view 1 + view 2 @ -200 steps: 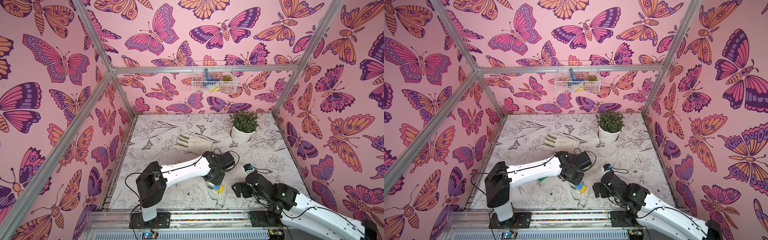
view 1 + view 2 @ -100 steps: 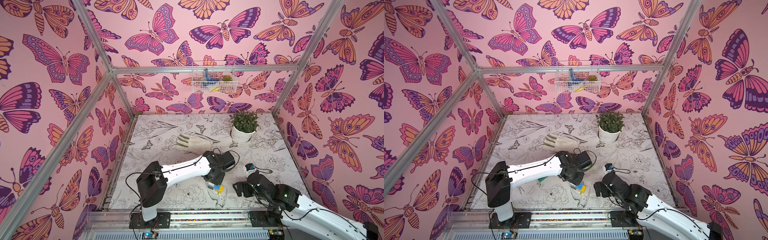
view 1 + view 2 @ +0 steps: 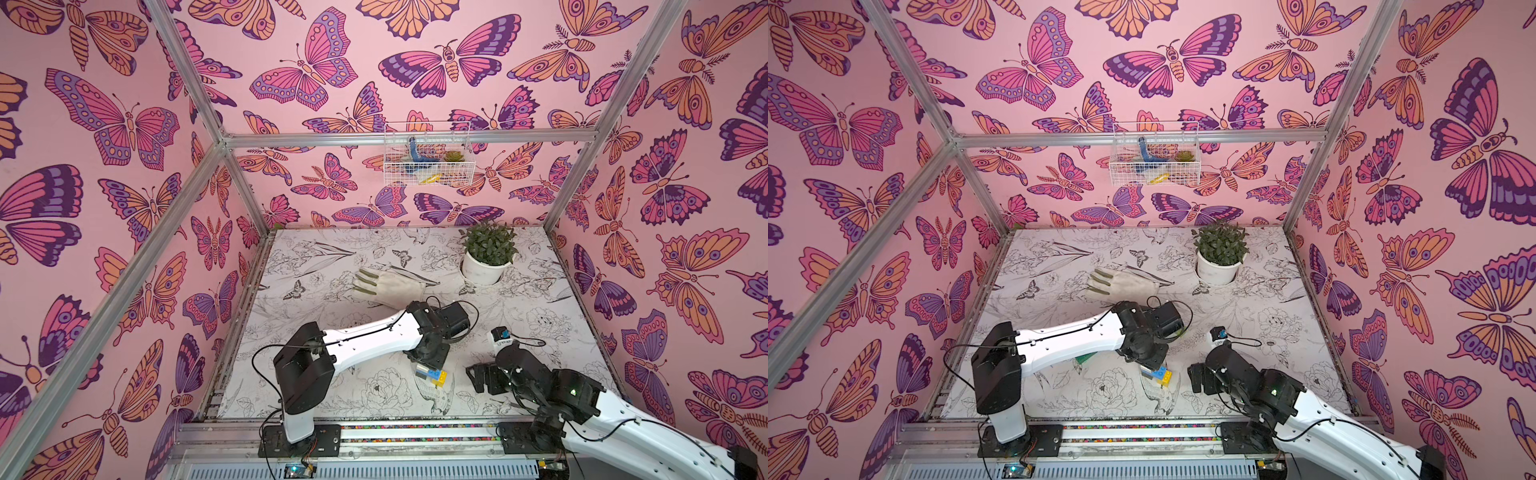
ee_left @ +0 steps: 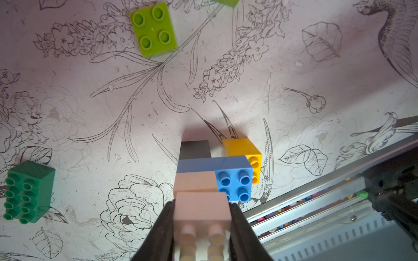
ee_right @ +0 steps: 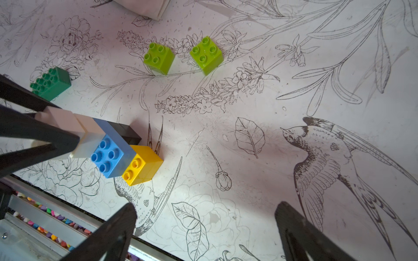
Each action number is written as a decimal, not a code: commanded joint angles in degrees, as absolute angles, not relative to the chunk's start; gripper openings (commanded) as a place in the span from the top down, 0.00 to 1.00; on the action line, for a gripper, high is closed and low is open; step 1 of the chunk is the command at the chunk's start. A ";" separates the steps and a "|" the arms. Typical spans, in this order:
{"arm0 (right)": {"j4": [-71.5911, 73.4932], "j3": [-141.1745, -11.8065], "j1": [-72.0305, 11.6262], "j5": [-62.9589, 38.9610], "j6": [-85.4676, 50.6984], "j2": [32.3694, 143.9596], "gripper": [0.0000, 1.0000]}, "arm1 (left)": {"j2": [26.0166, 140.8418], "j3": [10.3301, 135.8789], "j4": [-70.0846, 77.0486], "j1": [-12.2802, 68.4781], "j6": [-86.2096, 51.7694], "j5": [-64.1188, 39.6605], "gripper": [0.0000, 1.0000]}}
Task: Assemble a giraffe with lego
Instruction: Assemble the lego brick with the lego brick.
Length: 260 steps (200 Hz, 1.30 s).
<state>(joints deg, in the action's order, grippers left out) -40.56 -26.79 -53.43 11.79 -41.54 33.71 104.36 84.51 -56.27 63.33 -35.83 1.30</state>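
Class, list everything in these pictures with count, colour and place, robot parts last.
Partly built brick giraffe: one, black and yellow legs with blue body and two white bricks, front of table.
Square studded bricks: two, lime, loose behind giraffe.
Long studded brick: one, dark green, loose nearby.
Fabric glove: one, beige, mid-table.
Potted plant: one, green in white pot, back right.
Wire basket: one, white, back wall.
Floral-print table: one, black-on-white, under the bricks.
Left gripper: one, black, shut on giraffe's top white brick.
Right gripper: one, black, open, empty.
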 commanded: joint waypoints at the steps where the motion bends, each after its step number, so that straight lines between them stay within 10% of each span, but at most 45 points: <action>1: -41.32 -27.55 -53.35 12.79 -40.43 33.22 0.01 | 107.12 83.06 -59.55 62.67 -35.27 1.54 1.00; 260: -40.76 -27.51 -53.35 13.90 -40.08 33.49 0.01 | 105.26 81.91 -57.29 62.59 -33.84 -0.70 1.00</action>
